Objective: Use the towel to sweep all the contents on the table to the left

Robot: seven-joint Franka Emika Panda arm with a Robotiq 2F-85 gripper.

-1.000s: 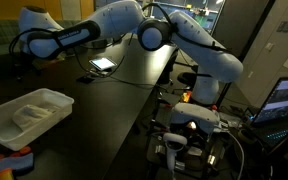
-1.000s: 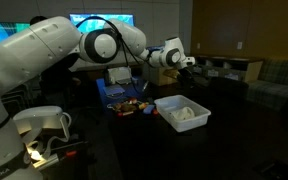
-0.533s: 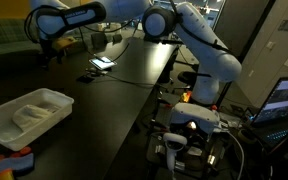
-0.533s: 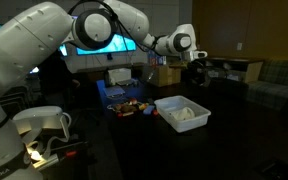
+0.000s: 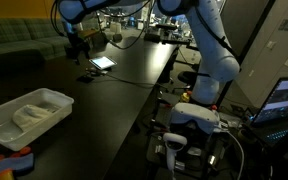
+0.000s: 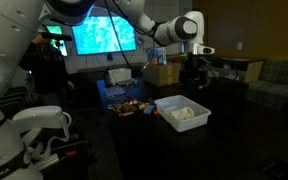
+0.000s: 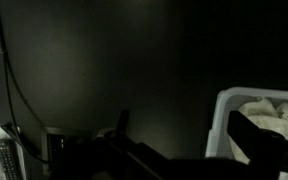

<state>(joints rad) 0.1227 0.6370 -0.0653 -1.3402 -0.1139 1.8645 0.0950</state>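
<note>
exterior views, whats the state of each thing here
bin: upright, holding the towel
towel: crumpled in the bin, not gripped
gripper: raised above the table, empty, jaws unclear
tablet: flat, screen lit
monitor: on

Open tabletop beside white bin

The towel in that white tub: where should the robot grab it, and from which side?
Probably the bunched-up fold at the middle of the towel, coming straight down from above. It lies crumpled inside the tub, whose walls stand around it on every side. Only the open top gives access, and a raised fold offers something to pinch.
</note>
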